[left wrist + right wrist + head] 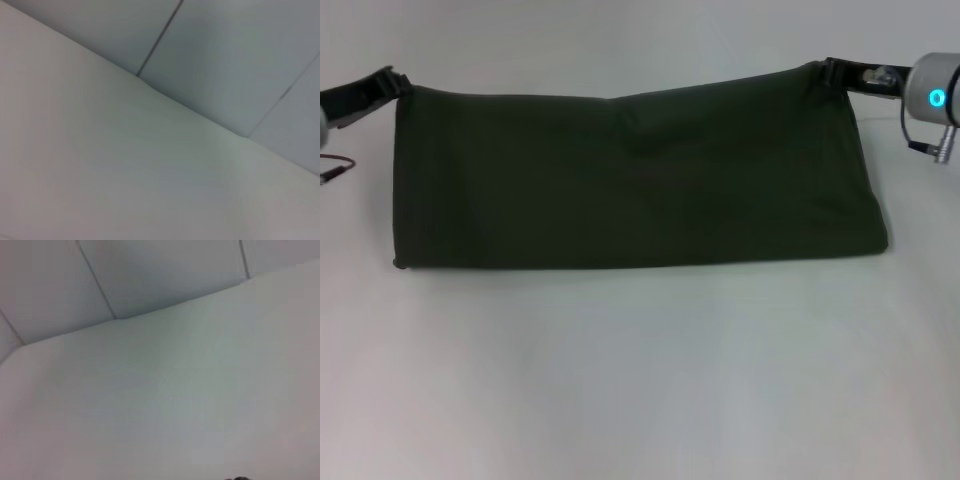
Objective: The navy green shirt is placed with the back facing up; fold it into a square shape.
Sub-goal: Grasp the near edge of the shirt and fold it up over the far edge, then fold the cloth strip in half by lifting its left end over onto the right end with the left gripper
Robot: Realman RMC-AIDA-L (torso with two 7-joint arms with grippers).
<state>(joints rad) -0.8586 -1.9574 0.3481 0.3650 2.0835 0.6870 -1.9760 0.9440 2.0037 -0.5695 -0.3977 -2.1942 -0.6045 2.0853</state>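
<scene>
While folded to a wide band on the white table (640,380): navy green shirt (630,185), plain side up. Far corners pinched, one by left gripper (396,84), other by right gripper (826,70).

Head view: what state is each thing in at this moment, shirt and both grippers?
navy green shirt: folded into a wide band on the table, plain side up, both far corners held, far edge sagging in the middle.
left gripper: at the shirt's far left corner, shut on it.
right gripper: at the shirt's far right corner, shut on it, slightly farther back than the left.
table: white, bearing the shirt.
</scene>
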